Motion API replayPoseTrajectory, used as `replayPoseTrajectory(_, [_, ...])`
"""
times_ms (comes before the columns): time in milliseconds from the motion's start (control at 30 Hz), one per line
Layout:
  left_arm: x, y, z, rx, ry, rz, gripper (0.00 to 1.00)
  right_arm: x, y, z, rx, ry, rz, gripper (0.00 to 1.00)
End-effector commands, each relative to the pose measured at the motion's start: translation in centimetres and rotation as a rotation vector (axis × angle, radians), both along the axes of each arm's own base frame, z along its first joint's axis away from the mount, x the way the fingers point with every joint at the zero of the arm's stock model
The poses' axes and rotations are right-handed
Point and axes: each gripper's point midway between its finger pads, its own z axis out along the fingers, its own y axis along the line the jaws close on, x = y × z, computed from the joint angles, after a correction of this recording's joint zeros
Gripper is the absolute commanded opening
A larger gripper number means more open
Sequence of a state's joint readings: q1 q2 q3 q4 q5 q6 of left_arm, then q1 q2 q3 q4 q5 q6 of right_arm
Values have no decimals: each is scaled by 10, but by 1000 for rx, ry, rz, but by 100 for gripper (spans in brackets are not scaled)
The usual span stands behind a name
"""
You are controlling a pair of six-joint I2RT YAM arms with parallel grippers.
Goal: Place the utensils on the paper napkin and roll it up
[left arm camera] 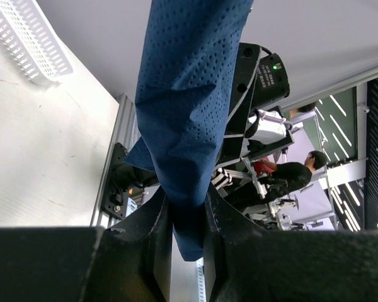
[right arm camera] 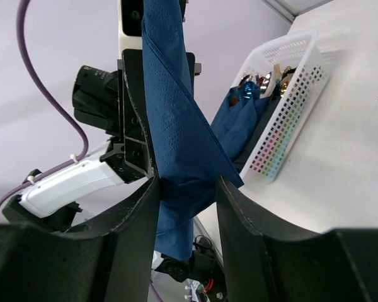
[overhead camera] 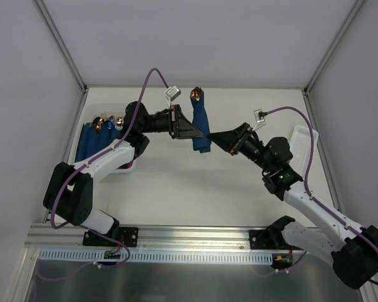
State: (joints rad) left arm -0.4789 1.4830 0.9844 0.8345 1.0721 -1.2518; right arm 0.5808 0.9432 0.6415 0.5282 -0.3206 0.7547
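Jaws L gripper [left arm camera: 186,217] pinched tight on rolled paper napkin [left arm camera: 189,113]; R gripper [right arm camera: 188,192] jaws wider, still open around same roll midair.

No text, label, brand, number or sign can be read in any of the 3 views, on any surface.

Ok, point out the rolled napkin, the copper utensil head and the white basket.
rolled napkin [overhead camera: 200,129]: top view, middle of the roll.
copper utensil head [overhead camera: 196,94]: top view, tip poking from the roll.
white basket [right arm camera: 290,119]: right wrist view, perforated side wall.
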Motion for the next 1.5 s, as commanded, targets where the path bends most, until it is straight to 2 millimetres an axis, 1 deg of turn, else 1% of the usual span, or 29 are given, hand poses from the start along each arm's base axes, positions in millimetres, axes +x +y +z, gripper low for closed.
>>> replayPoseTrajectory(0, [-7,0,20,-66,-77,-21,0,-5,-1,24,111,-47,43,44])
replayPoseTrajectory(33, [-7,0,20,-67,-74,-23,0,-4,0,20,113,-38,51,45])
replayPoseTrajectory(100, [-8,-1,20,-69,-74,-25,0,-6,0,25,126,-51,60,46])
replayPoseTrajectory(233, [-7,-2,20,-69,-67,-28,0,-8,4,28,130,-59,93,48])
replayPoseTrajectory(267, [-7,-2,20,-68,-66,-29,0,-8,5,26,125,-54,99,49])
replayPoseTrajectory(433, [-7,-3,18,-65,-60,-29,0,-13,9,29,120,-72,134,53])
replayPoseTrajectory(700, [-4,-4,15,-56,-45,-27,0,-18,10,33,107,-106,159,52])
replayPoseTrajectory(800, [-5,-5,14,-54,-46,-30,0,-16,9,33,102,-113,152,47])
replayPoseTrajectory(900, [-7,-6,12,-49,-45,-35,0,-16,11,31,94,-110,156,35])
replayPoseTrajectory(933, [-8,-7,12,-48,-44,-37,0,-15,11,30,89,-114,156,28])
replayPoseTrajectory(1000, [-8,-7,13,-49,-47,-38,0,-13,12,29,84,-108,159,22])
replayPoseTrajectory(1033, [-9,-7,13,-49,-48,-40,0,-14,13,29,83,-110,163,17])
replayPoseTrajectory(1100, [-9,-7,16,-53,-58,-41,0,-13,14,27,76,-106,164,10])
replayPoseTrajectory(1133, [-9,-7,17,-54,-61,-42,0,-13,14,27,74,-111,164,5])
replayPoseTrajectory(1200, [-10,-7,19,-56,-76,-49,0,-14,13,29,75,-119,162,0])
replayPoseTrajectory(1300, [-12,-6,22,-54,-97,-53,1,-15,12,29,73,-127,163,0])
replayPoseTrajectory(1333, [-13,-6,24,-55,-105,-53,3,-16,12,32,74,-137,167,0])
replayPoseTrajectory(1367, [-12,-5,22,-49,-100,-49,9,-17,12,32,73,-140,169,0])
replayPoseTrajectory(1433, [-13,-5,25,-49,-115,-48,16,-20,11,37,77,-159,174,0])
replayPoseTrajectory(1467, [-13,-5,24,-44,-109,-46,28,-20,10,38,76,-165,171,0])
